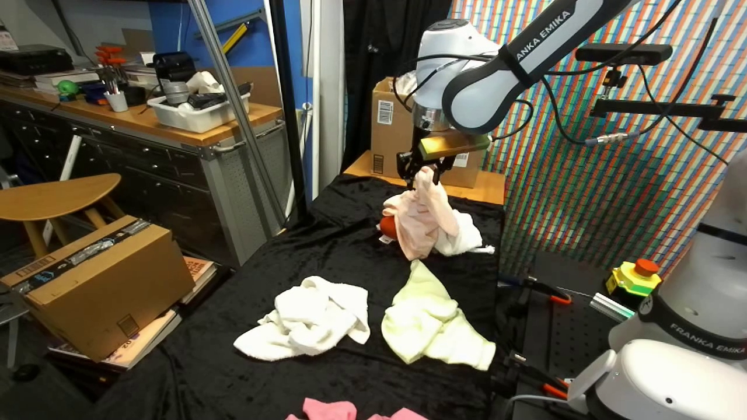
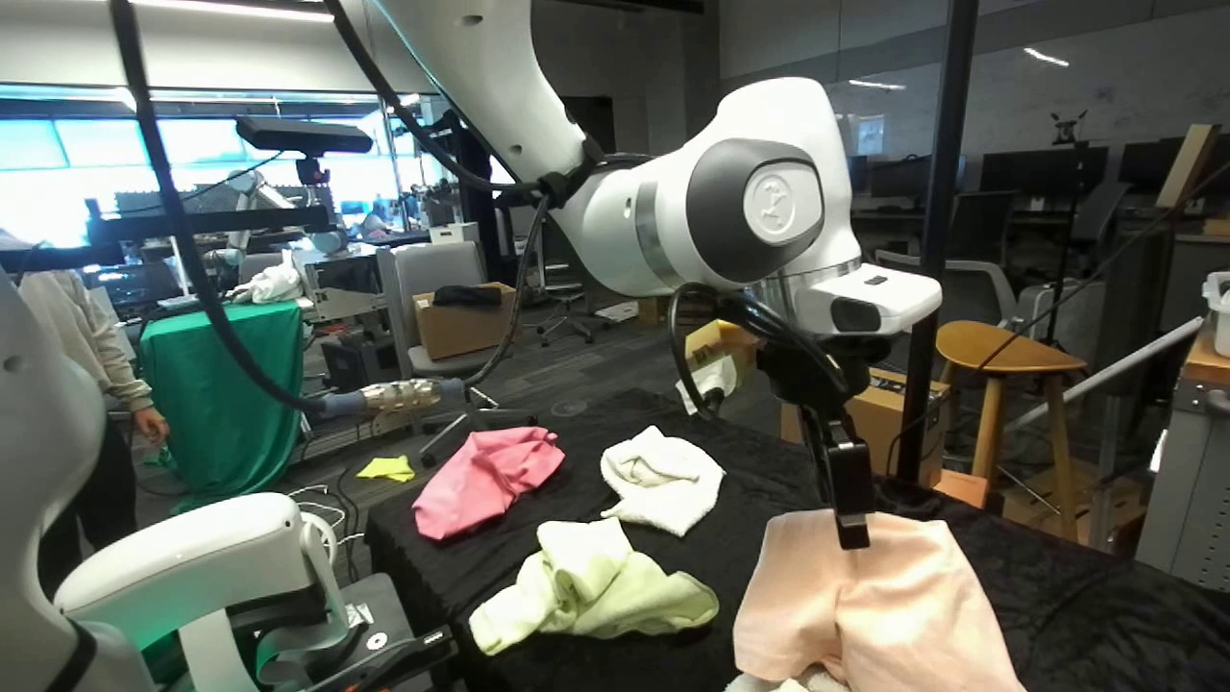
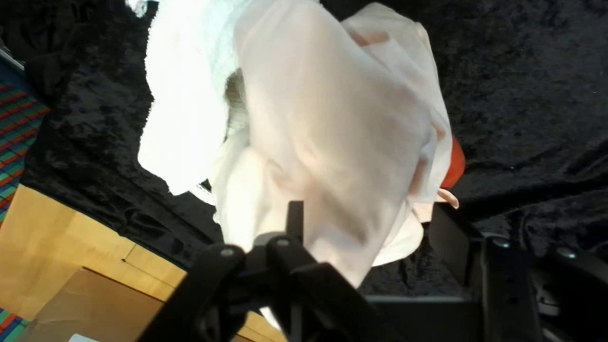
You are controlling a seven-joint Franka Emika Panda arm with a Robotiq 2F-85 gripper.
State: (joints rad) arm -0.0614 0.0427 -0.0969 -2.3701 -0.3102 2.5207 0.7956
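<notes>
Claw (image 3: 373, 227) spread wide, fingers (image 3: 295, 221) well apart, no pinch visible. Peach cloth (image 1: 415, 224) just below, at far end of black-draped tabletop (image 1: 344, 251) in an exterior view; its peak rises between fingers, suggesting fabric gathered upward, not laid flat. It drapes over part of white fluffy cloth (image 1: 461, 236) on right and red rounded object (image 1: 387, 227) on left, bulk likely propping folds. Nearer, white towel (image 1: 315, 321) on left and pale green cloth (image 1: 429, 326) on right lie apart; crumpling suggests loose placing.

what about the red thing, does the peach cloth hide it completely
No, in the wrist view the red thing pokes out past the peach cloth.
</notes>
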